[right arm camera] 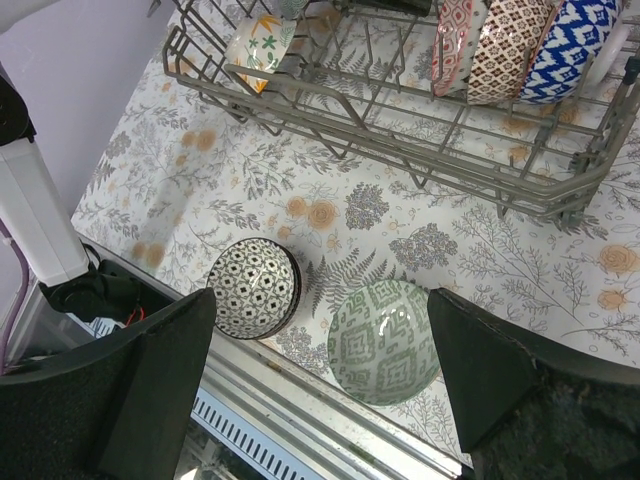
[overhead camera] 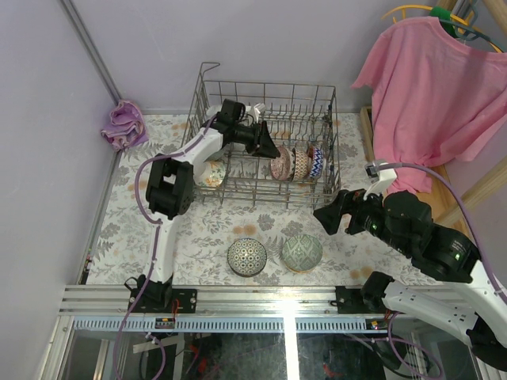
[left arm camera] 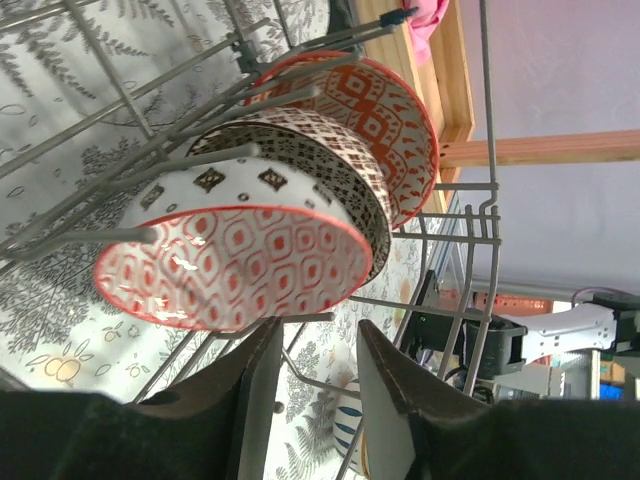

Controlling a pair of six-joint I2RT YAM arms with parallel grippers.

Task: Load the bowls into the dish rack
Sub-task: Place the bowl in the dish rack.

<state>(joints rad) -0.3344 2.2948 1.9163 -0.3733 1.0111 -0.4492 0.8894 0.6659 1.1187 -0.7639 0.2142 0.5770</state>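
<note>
The grey wire dish rack [overhead camera: 207, 99] stands at the back middle of the table. Several bowls stand on edge between its tines: a red-and-white one [overhead camera: 281, 164], a brown-patterned one [overhead camera: 299, 162] and a blue-and-white one [overhead camera: 315, 161]. A floral bowl [overhead camera: 212, 172] lies at the rack's left end. My left gripper [overhead camera: 268, 146] is inside the rack, open and empty, its fingertips [left arm camera: 262, 345] just below the red-and-white bowl [left arm camera: 230, 265]. My right gripper [overhead camera: 329, 218] is open wide and empty, above a pale green bowl [right arm camera: 384, 340] and a black-and-white bowl [right arm camera: 253, 287] on the table.
A pink shirt [overhead camera: 432, 87] hangs at the back right over a wooden frame. A purple cloth [overhead camera: 124, 125] lies at the back left corner. The metal rail [overhead camera: 277, 297] runs along the table's front edge, close to the two loose bowls.
</note>
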